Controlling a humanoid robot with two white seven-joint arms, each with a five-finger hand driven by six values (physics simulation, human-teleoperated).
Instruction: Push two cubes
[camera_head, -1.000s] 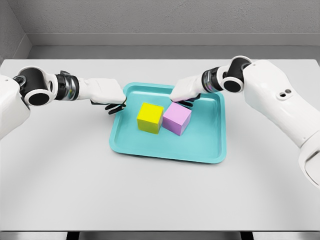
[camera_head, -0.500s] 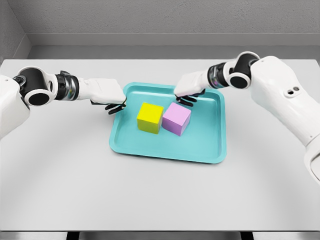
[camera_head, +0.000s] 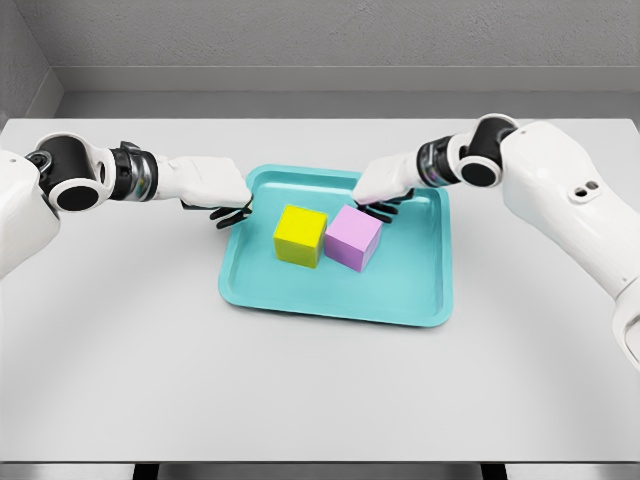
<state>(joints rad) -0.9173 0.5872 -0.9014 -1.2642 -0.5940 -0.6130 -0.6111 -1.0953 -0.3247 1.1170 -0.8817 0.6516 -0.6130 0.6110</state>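
A yellow cube (camera_head: 300, 235) and a pink cube (camera_head: 355, 237) sit side by side, touching, in the middle of a teal tray (camera_head: 410, 290). My right hand (camera_head: 380, 187) hovers at the pink cube's far top edge, palm down, fingers relaxed and holding nothing. Over the tray's left rim is my left hand (camera_head: 222, 194), a short gap to the left of the yellow cube; its dark fingertips (camera_head: 232, 214) curl slightly downward and grip nothing.
The tray lies on a light grey table (camera_head: 120, 340) with a grey wall behind it. The table's front edge runs along the bottom of the view.
My right hand has drifted slightly right along the pink cube's far edge, with the elbow swinging outward. The cubes and my left hand have stayed put.
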